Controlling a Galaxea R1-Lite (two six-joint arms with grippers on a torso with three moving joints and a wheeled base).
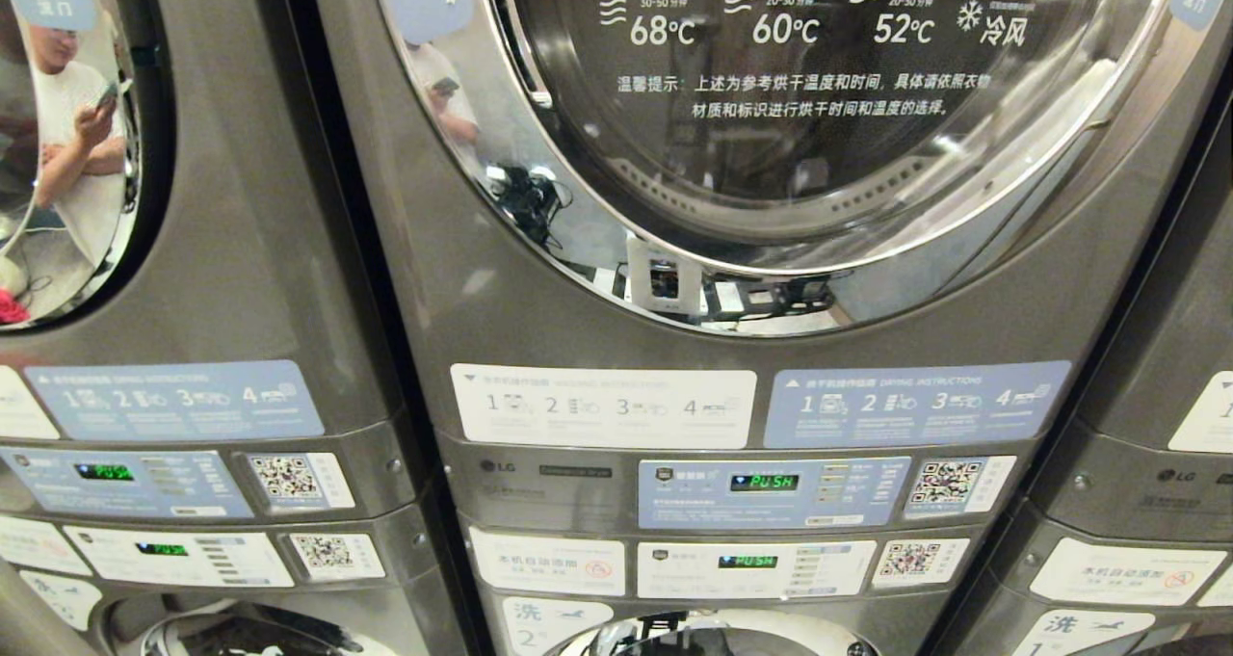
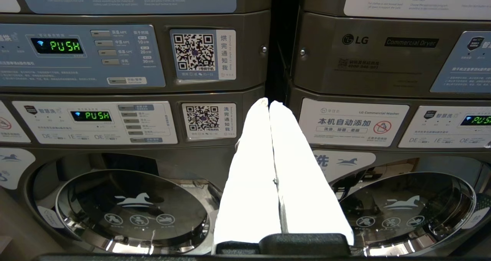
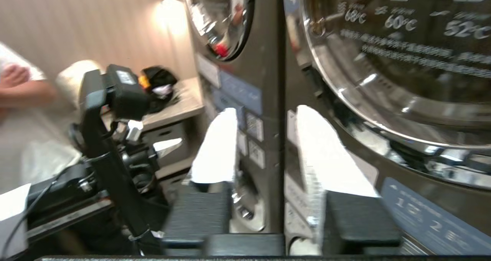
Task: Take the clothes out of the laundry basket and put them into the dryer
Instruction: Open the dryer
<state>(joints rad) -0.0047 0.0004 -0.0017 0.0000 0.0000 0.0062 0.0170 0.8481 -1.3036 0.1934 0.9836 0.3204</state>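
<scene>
The dryer (image 1: 771,155) is seen straight ahead in the head view, its round glass door (image 1: 809,88) shut and ringed by a chrome rim (image 1: 973,242). Through the glass only the bare steel drum is made out; no clothes are seen inside. Temperature marks and printed lines are read on the glass. Below the door, two instruction labels (image 1: 761,406) and two control panels (image 1: 771,492) showing "PUSH" are noted, with the top of a washer door (image 1: 713,637) at the lower edge. A second stacked machine (image 1: 193,251) stands just beside it on the left, separated by a narrow dark gap; a third is cut off at the right.

The laundry basket and the clothes are not visible in any view, so their place cannot be told.

Left gripper (image 2: 268,102): jaws pressed together, nothing between them. Ahead of the jaws lies the gap between two machines; two washer doors (image 2: 130,211) are seen below to either side, both shut.

Right gripper (image 3: 264,113): jaws parted, nothing held. The seam between the two machines is framed between the jaws; the dryer door rim curves close to one finger. Off to the other side, a counter (image 3: 176,104) carrying dark objects, black rig hardware (image 3: 111,146) and a person's arm (image 3: 23,88) are recorded.
</scene>
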